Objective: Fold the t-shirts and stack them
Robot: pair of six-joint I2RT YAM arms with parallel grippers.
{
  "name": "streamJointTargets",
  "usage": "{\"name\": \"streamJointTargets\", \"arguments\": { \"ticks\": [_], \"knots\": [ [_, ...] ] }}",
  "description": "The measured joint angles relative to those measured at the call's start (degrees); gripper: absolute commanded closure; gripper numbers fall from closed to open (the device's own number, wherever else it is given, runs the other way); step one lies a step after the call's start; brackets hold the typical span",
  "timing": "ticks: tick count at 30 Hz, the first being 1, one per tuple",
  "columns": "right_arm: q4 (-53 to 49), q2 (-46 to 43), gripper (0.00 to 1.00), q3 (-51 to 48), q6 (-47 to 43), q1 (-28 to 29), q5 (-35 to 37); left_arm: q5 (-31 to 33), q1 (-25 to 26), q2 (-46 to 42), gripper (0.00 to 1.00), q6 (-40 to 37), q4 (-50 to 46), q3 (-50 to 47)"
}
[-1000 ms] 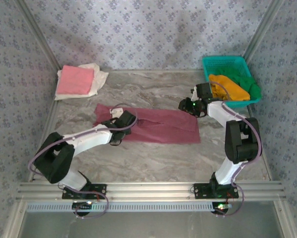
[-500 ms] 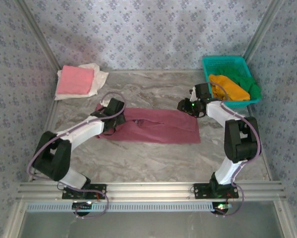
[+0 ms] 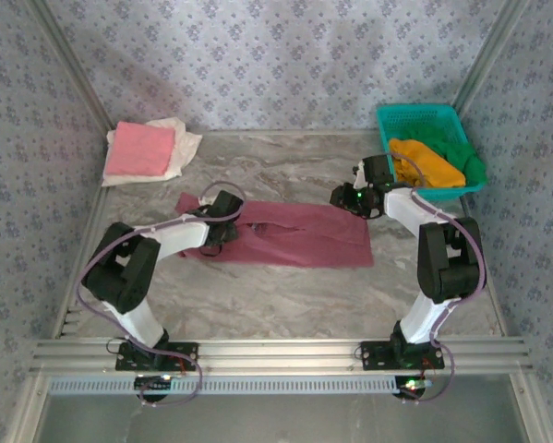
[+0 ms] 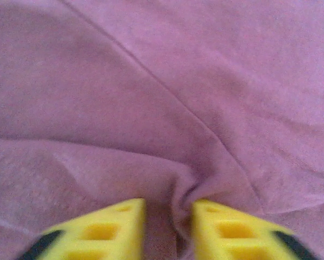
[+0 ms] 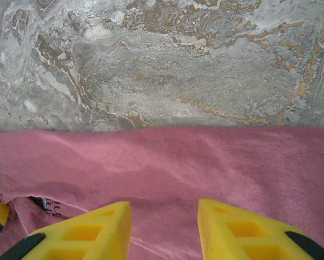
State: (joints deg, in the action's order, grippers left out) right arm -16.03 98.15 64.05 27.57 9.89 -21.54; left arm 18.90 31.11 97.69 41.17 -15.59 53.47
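Maroon cloth t-shirt (image 3: 299, 237): spread flat between the arms, long axis left to right. Left gripper (image 3: 222, 226) on its left end, right gripper (image 3: 350, 199) at far-right corner. Left wrist: jaws closing on a cloth ridge. Right wrist: jaws apart, just inside far edge.

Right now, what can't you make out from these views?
- Maroon t-shirt's left end: covered by the left arm, top view.
- Teal basket: orange t-shirt and green cloth hide anything beneath, top view.
- Cream cloth: mostly under the pink t-shirt, top view.
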Motion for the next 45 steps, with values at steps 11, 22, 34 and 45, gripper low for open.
{"name": "streamJointTargets", "arguments": {
  "ticks": [11, 22, 34, 45],
  "knots": [
    [0.0, 0.0, 0.6, 0.0, -0.2, -0.5, 0.0, 1.3, 2.4, -3.4, 1.0, 0.3, -1.3, 0.9],
    [0.0, 0.0, 0.59, 0.0, -0.2, -0.5, 0.0, 0.8, 6.3, -6.4, 0.76, 5.6, -3.9, 1.3],
    [-1.6, 0.0, 0.72, 1.7, -1.1, -0.2, 0.1, 4.5, 7.5, -22.2, 0.77, 4.2, -9.7, -0.2],
    [-2.7, 4.6, 1.0, 4.2, 0.0, 3.0, 3.1, -4.9, -13.0, -13.9, 1.0, -2.8, -0.6, -1.2]
  ]
}}
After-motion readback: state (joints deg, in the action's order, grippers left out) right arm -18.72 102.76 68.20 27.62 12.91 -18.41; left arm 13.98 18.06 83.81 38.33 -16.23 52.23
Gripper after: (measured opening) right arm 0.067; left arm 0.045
